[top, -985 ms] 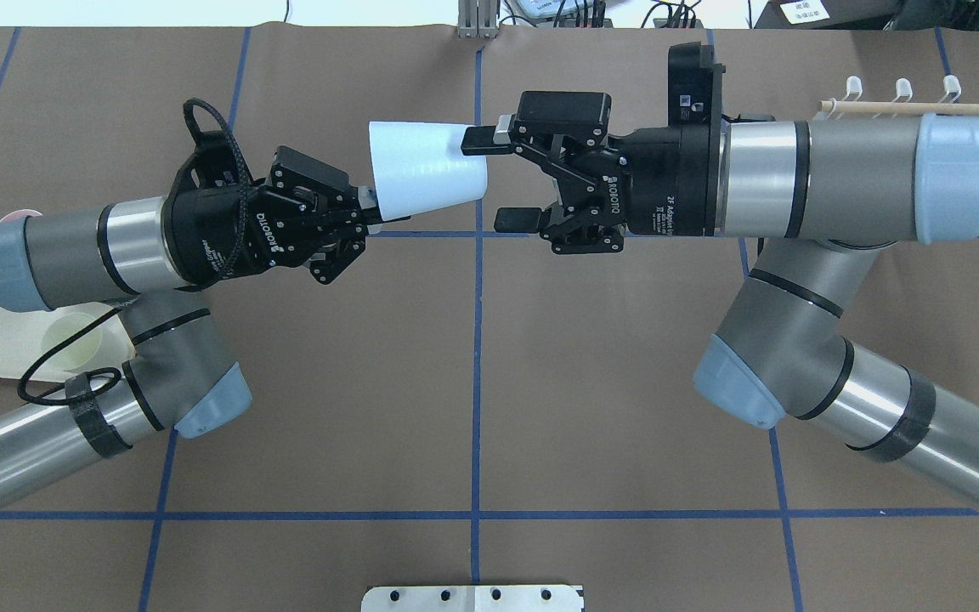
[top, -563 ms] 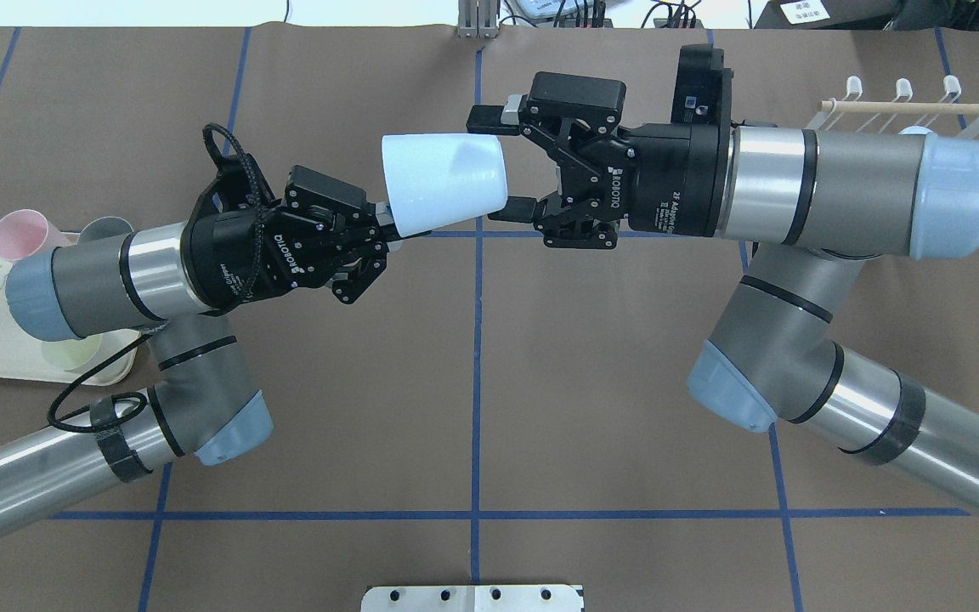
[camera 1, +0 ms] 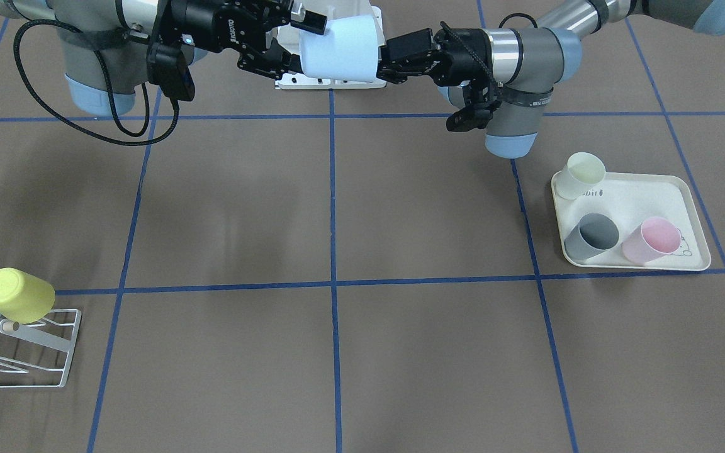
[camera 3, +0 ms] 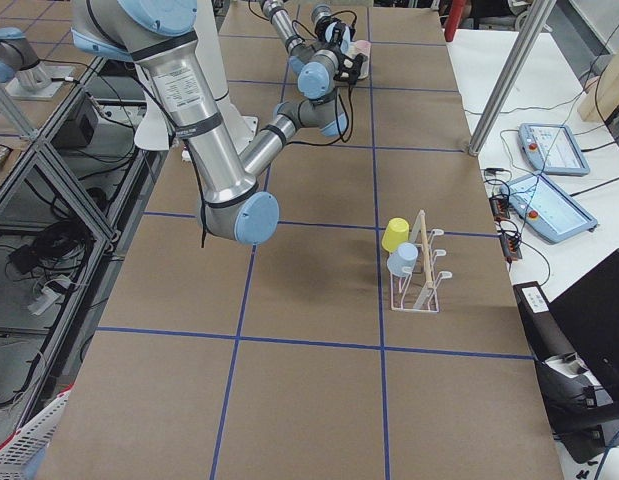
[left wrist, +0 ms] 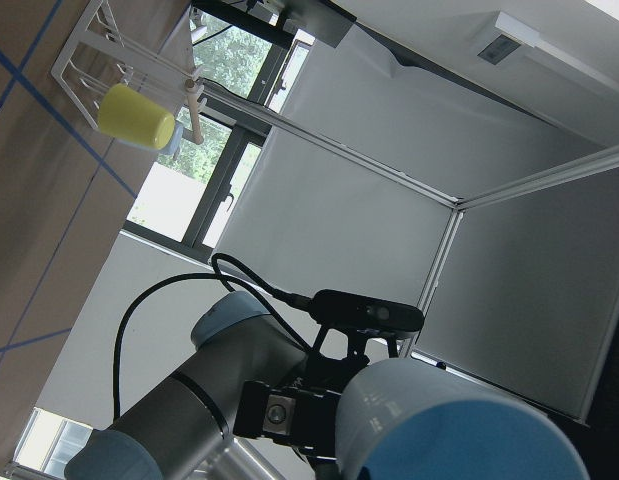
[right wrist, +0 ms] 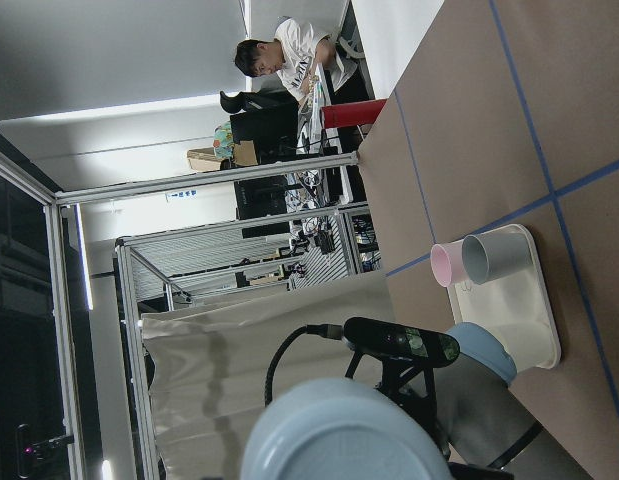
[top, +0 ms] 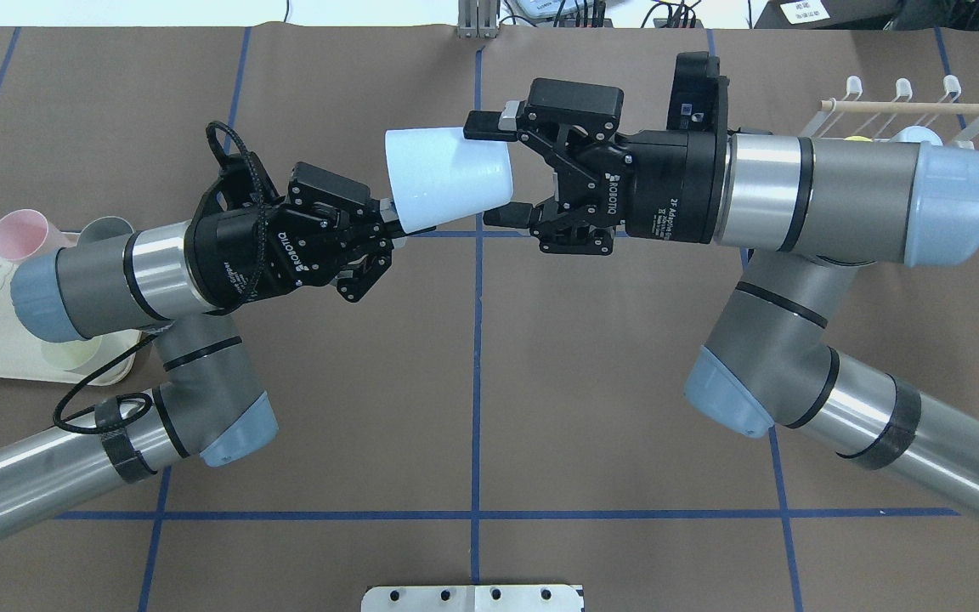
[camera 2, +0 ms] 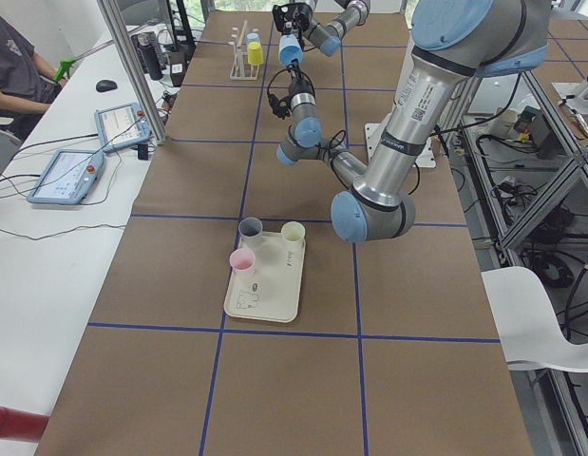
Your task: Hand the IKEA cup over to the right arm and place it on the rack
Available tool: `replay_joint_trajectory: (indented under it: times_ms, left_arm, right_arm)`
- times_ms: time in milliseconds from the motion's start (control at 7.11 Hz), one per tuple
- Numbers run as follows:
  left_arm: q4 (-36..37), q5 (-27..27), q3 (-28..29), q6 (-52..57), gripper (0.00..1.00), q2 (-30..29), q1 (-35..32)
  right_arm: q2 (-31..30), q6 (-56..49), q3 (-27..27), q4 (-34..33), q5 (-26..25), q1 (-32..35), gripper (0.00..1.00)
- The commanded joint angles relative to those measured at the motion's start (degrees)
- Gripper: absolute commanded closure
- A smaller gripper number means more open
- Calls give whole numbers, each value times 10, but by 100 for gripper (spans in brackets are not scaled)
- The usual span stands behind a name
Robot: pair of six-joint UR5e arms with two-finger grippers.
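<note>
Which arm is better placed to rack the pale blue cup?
Right: the right gripper brackets the pale blue cup, and the rack stands on that side, far from the left gripper.

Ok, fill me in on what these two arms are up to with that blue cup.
It is a mid-air handover. The left pincer grips the pale blue cup by its rim, holding it sideways. The right pincer has its fingers straddling the cup's narrower base end; whether they press on it yet cannot be told. The rack on the robot's right already carries a yellow cup, and three more cups wait on the tray.
</note>
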Motion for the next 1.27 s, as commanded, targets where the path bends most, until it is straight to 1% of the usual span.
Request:
replay_joint_trajectory:
  times_ms: [0,141,281,563,703,844,985,1126]
  left_arm:
    - [-3,0,0,1,77,0,1]
    - [-2,0,0,2,42,2,1]
    - [-3,1,-2,1,0,3,0]
    - [-2,0,-3,8,0,8,-20]
    - [2,-3,1,10,0,25,-47]
    - [7,-19,6,10,0,51,-87]
    - [34,-77,18,11,0,57,-130]
    - [72,-150,27,30,0,57,-177]
  right_arm:
    - [-4,0,-11,25,1,0,56]
    - [-4,-1,-12,26,1,-1,63]
    - [-4,-1,-12,26,1,1,66]
    - [-7,-4,-10,27,1,8,66]
    - [-21,-10,-8,31,0,16,67]
    - [-54,-53,-6,31,4,36,68]
    - [-94,-105,-5,30,7,51,67]
    - [-136,-157,-5,23,12,77,67]
